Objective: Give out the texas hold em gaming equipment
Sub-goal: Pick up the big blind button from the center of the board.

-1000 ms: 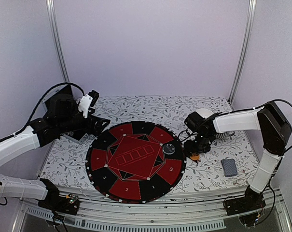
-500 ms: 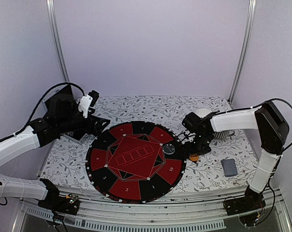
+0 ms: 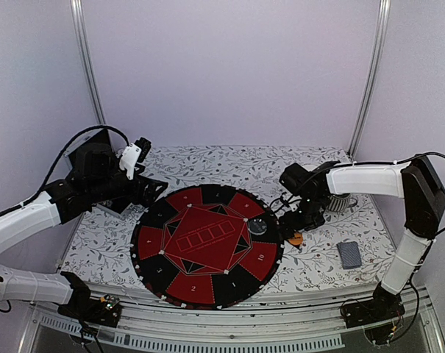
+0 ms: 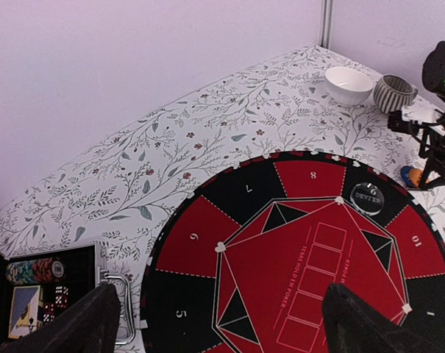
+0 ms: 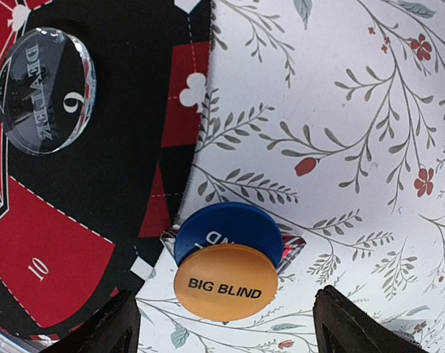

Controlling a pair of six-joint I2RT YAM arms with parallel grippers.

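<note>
We looked down from high behind the near edge of the table (image 3: 207,165). Our left wrist view faced rightward across the round mat (image 3: 207,246) from well back; our right wrist view sat close over its right rim. All three shared the dealer disc (image 5: 45,90).

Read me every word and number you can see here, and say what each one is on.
"BIG BLIND": orange disc button.
"DEALER": clear disc, over the mat's "9".
"ND", rest hidden: blue disc button.
"5", "6", "7", "8", "10", "1": round poker mat.
Mat's centre lettering: too small.
</note>
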